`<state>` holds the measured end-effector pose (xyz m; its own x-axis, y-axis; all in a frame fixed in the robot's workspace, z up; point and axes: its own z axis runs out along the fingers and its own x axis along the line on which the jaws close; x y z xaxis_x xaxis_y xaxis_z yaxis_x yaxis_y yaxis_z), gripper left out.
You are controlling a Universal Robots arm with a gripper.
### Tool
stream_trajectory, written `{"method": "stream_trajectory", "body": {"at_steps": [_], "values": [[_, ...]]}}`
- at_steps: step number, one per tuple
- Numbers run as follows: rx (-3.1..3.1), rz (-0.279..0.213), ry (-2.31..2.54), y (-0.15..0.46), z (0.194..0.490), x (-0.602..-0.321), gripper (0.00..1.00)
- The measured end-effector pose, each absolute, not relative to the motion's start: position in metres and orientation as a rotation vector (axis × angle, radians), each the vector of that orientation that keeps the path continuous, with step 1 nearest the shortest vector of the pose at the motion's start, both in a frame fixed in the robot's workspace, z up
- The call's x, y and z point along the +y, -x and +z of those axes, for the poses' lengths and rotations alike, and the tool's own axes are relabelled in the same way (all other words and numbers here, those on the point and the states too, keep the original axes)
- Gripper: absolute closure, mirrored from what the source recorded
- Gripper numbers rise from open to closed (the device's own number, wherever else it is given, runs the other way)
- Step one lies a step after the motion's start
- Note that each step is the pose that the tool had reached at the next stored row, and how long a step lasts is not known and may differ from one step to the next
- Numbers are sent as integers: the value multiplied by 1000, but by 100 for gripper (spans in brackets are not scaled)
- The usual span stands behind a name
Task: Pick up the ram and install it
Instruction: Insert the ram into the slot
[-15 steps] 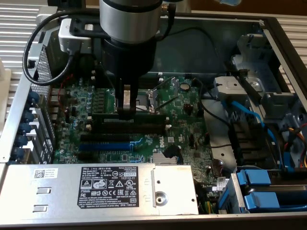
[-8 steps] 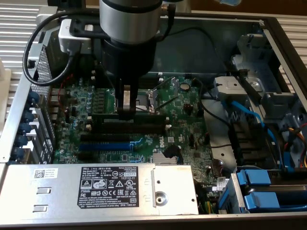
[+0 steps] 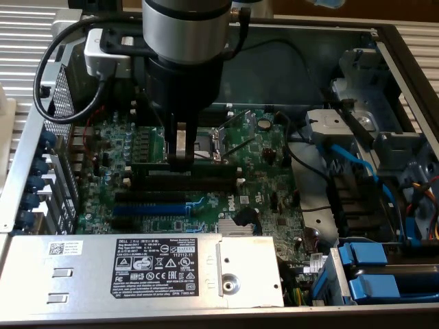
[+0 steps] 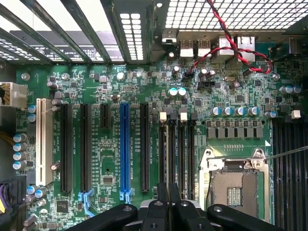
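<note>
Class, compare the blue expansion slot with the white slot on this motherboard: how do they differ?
The blue expansion slot is narrow; the white slot is wider. The blue one ends in a forked clip; the white one shows none. The blue one sits between black slots; the white one ends the row. Both are long, parallel strips on the motherboard.

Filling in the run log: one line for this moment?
gripper: shut on ram | ram: level, at memory slots | seated: cannot tell

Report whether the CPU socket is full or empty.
Empty: the CPU socket shows bare contacts inside its metal frame, with no processor or cooler on it.
</note>
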<state>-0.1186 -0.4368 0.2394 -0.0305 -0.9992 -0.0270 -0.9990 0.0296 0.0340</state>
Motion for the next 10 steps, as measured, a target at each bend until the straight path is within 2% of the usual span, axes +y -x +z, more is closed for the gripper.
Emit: {"method": "stream_trajectory", "body": {"at_steps": [10], "values": [[-2251, -68, -2184, 119, 239, -437, 88]]}}
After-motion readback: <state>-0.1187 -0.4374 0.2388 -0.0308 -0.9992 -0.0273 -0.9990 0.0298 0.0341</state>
